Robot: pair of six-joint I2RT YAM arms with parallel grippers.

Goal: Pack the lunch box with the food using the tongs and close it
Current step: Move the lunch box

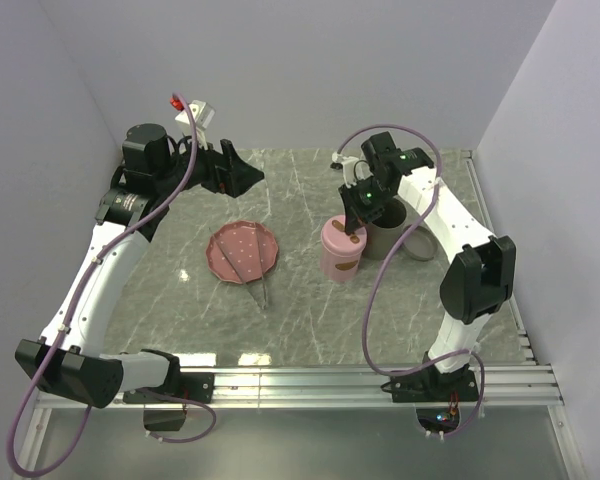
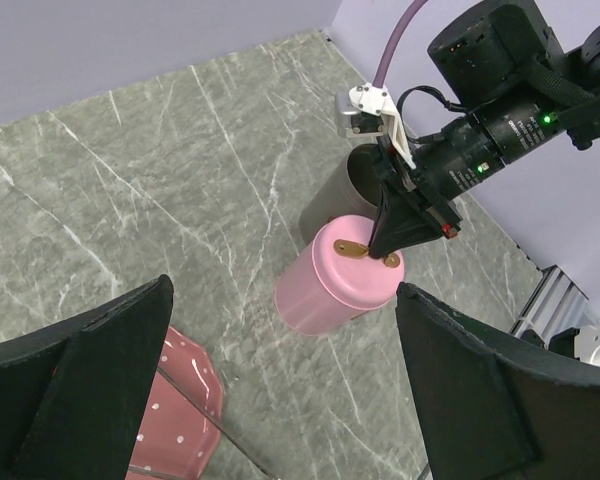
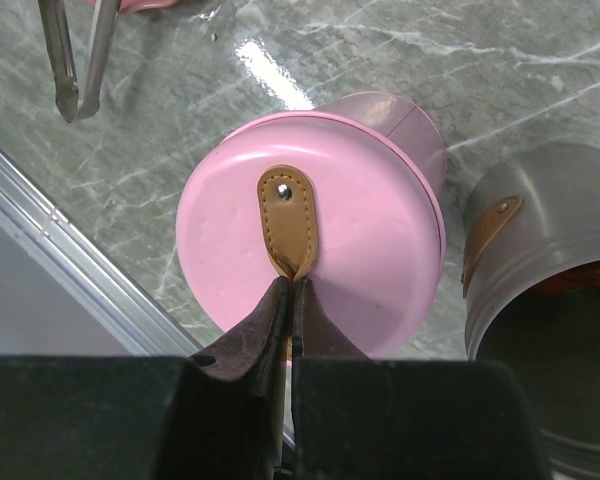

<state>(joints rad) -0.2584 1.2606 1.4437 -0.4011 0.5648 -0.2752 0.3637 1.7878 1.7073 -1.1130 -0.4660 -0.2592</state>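
The pink cylindrical lunch box stands upright right of centre, its pink lid sitting on top. My right gripper is shut on the lid's brown leather strap and shows from above as well. The silver tongs lie across the pink dotted plate, tips pointing to the near edge. An orange-red bit of food shows inside a grey container. My left gripper hangs open and empty, high above the back left of the table.
The grey container stands right behind the pink box, touching or nearly touching it, with another grey piece to its right. An aluminium rail runs along the near edge. Walls close the back and both sides.
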